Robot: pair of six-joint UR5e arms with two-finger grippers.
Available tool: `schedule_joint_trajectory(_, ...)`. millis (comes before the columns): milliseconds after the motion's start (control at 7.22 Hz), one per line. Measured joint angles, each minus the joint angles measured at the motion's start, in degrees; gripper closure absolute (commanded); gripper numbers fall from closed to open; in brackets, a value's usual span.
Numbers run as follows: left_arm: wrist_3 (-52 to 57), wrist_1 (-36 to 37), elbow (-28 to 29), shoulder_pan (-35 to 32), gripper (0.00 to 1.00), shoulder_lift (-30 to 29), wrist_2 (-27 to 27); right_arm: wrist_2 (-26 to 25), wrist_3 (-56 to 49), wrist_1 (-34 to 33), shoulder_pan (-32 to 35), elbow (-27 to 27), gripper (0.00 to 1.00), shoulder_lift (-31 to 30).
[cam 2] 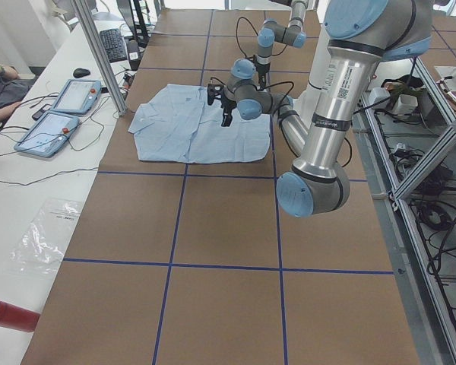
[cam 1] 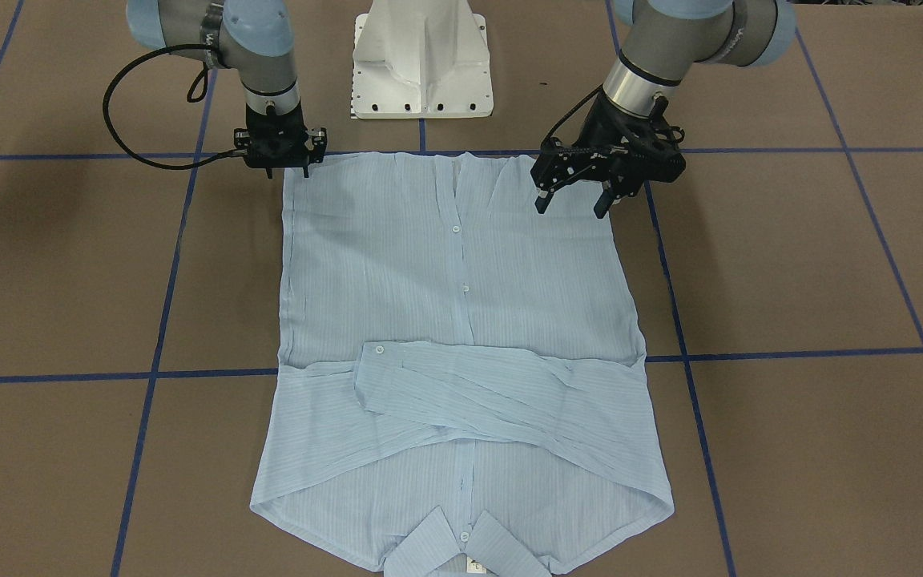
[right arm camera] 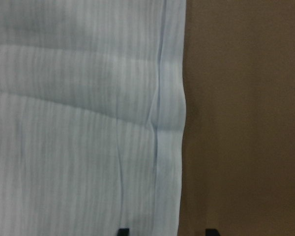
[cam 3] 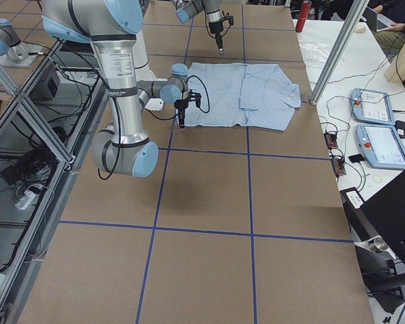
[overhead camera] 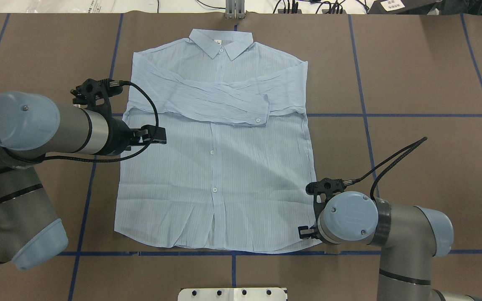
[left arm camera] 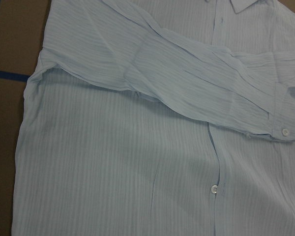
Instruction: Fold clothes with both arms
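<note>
- The left arm point(overhead camera: 57, 125) reaches in nearly level from the robot's left side, its wrist bent toward the shirt point(overhead camera: 211, 167).
- The left gripper point(cam 1: 572, 207) hangs above the shirt's left edge, clear of the cloth. Its jaws are spread wide and have nothing between them.
- The right arm point(overhead camera: 391, 225) stands over the shirt's near right corner with its wrist pointing straight down.
- The right gripper point(cam 1: 287, 164) is low at that corner, by the hem point(overhead camera: 224, 248). In the right wrist view its fingertips point(right arm camera: 123, 231) are well apart: one over the cloth, one over the bare table point(overhead camera: 412, 83), with the shirt's side edge between them. They are not closed on anything.
- The shirt lies flat in the middle of the table, button side up.
- Its long axis runs straight away from the robot, with the collar point(overhead camera: 221, 42) at the far end and the hem nearest the white base point(cam 1: 423, 64).
- Both sleeves point(overhead camera: 207, 98) are folded in across the chest and overlap. The top one ends in a buttoned cuff point(overhead camera: 260, 110) toward the robot's right.
</note>
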Motion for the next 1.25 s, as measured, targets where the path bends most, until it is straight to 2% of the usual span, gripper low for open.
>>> schedule_joint_trajectory(139,-0.06,-0.01,-0.01,0.0,0.01,-0.01,0.02,0.14,0.0,-0.03,0.0,-0.04,0.43,-0.17)
schedule_joint_trajectory(416,-0.14,0.05,0.0,0.02,0.01,-0.06,0.2,0.21,0.05,-0.09,-0.04,-0.15,0.75,-0.3)
schedule_joint_trajectory(693,-0.29,0.04,0.03,0.07,0.01,-0.03,0.66,0.35,-0.02,-0.11,-0.05,-0.16,1.0,-0.26)
schedule_joint_trajectory(1247,-0.42,0.08,0.5,0.14,0.02,0.13,0.85,1.96,-0.47,-0.04,1.02,1.07,1.0,0.12)
